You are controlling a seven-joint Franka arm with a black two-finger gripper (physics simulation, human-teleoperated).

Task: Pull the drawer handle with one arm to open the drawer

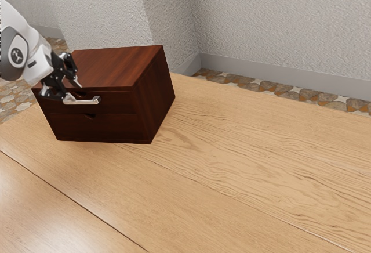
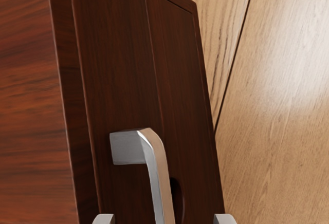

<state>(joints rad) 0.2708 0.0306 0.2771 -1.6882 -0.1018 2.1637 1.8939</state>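
So the tool [image 1: 68, 90] is at the left of the frame in the exterior view, right up against the handle [image 1: 84, 100] of the top drawer [image 1: 119, 101]. It's spread wide, a fingertip [image 2: 103, 218] on each side of the bar, and not pinching it yet as far as I can see. The drawer looks flush with the cabinet [image 1: 116, 67], so I'd say the approach is done while the grab and the pull are both left. The cabinet is dark, glossy, streaky wood with boxy sharp corners. The handle is a flat brushed-metal strip bent at the ends. The surface [image 1: 243, 166] is pale grainy planks.
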